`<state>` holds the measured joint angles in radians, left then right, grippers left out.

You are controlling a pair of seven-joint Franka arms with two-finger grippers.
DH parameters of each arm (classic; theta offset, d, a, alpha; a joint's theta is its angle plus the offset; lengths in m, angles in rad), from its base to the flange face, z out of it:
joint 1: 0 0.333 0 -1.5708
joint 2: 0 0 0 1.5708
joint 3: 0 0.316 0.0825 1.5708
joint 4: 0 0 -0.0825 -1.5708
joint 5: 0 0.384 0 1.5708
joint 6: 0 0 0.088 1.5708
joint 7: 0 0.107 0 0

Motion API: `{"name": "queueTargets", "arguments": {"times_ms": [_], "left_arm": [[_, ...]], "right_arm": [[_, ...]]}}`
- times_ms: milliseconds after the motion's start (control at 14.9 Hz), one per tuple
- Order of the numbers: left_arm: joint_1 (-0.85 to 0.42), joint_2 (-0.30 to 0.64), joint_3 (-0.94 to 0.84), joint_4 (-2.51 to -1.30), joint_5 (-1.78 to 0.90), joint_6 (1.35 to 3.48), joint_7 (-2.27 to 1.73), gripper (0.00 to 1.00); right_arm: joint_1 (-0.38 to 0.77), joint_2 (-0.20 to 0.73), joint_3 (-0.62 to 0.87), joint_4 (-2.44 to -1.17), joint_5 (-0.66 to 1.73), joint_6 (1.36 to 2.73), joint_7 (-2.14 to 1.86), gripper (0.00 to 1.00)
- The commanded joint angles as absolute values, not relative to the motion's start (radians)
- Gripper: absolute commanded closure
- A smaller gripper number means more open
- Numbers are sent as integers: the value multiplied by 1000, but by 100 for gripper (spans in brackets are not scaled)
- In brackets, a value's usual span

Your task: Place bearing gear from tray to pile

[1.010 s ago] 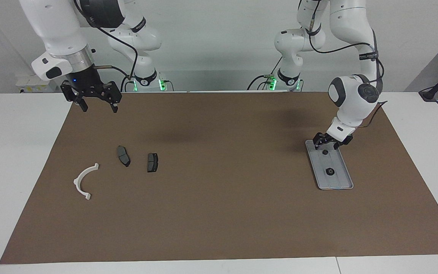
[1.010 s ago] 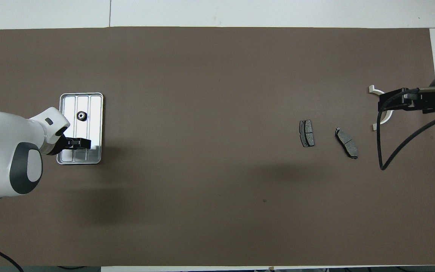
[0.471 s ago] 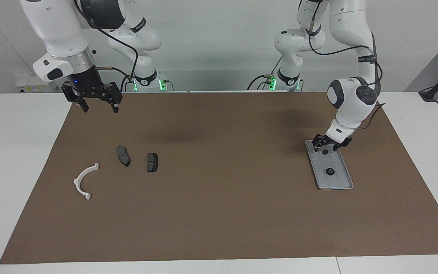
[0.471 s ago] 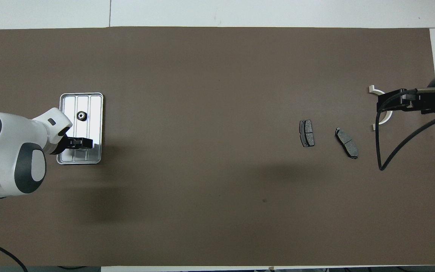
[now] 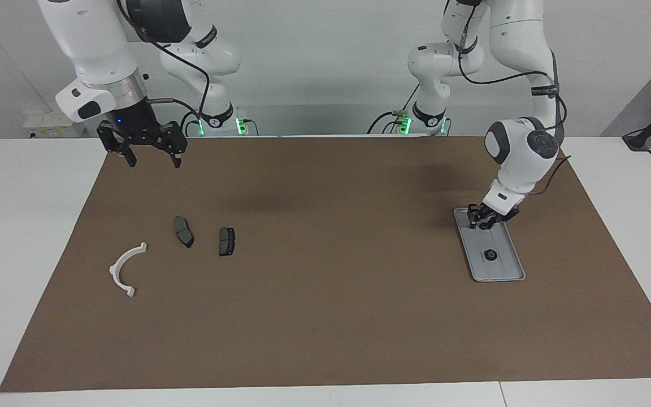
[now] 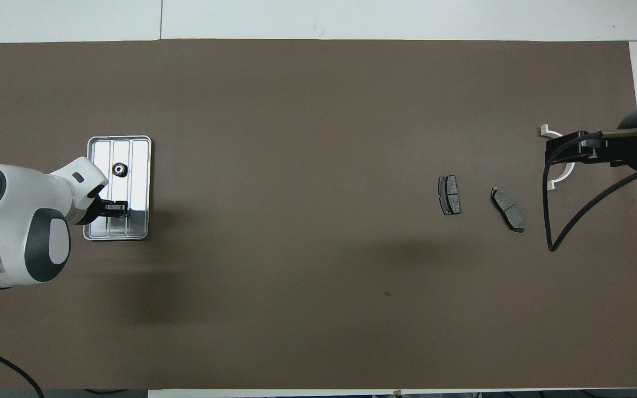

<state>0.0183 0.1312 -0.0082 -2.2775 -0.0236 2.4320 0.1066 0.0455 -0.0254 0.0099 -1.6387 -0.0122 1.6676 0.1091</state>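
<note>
Left gripper (image 5: 487, 219) has sunk onto the tray's (image 5: 509, 265) upper end at frame right; clenched or released, I cannot tell; one bearing gear (image 5: 490, 254) lies just below it along the tray's length; right gripper (image 5: 154, 164) waits spread, upper left.

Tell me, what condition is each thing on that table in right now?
Tray, lying flat, one bearing gear visible in it.
Left gripper, low over the tray's end nearer the robots.
Right gripper, open, empty, waiting in the air.
White bracket, lying flat, untouched.
Two brake pads, lying flat, apart.
</note>
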Motion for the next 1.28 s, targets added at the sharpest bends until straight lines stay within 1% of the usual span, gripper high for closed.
{"name": "queueTargets", "arguments": {"times_ms": [0,67,135,269,337,404,471,538,606,673,740,808,942,1212], "left_arm": [[14,153,-8,-2214,-31,2377,106,100],[5,147,-8,-2145,-34,2276,104,100],[-6,141,-8,-2049,-37,2137,103,100],[-37,149,-15,-1817,-40,1866,5,100],[-91,150,-17,-1748,-51,1823,-99,100],[-157,153,-17,-1720,-57,1827,-235,100],[-249,159,-17,-1717,-48,1873,-400,100],[-318,164,-15,-1739,-46,1957,-525,100],[-384,163,-15,-1774,-43,2012,-623,100],[-459,169,-14,-1788,-23,2051,-723,100],[-522,216,-15,-1784,42,2098,-847,100],[-582,285,-15,-1772,123,2152,-977,100],[-620,382,-15,-1755,175,2221,-1067,100],[-627,416,-15,-1785,181,2288,-1080,100]], "right_arm": [[35,-43,15,-1658,17,1669,110,0],[35,-43,15,-1658,17,1667,110,0],[32,-43,15,-1658,17,1661,109,0],[29,-43,15,-1658,17,1643,110,0],[32,-44,15,-1660,20,1643,112,0],[34,-46,15,-1667,31,1643,117,0],[35,-52,15,-1692,60,1654,126,0],[37,-57,15,-1725,80,1676,139,0],[41,-58,23,-1768,83,1719,164,0],[73,-57,29,-1810,83,1788,190,0],[102,-51,28,-1848,83,1855,218,0],[116,-43,28,-1876,83,1899,238,0],[135,-23,29,-1923,83,1974,270,0],[163,46,28,-1937,83,2054,285,0]]}}
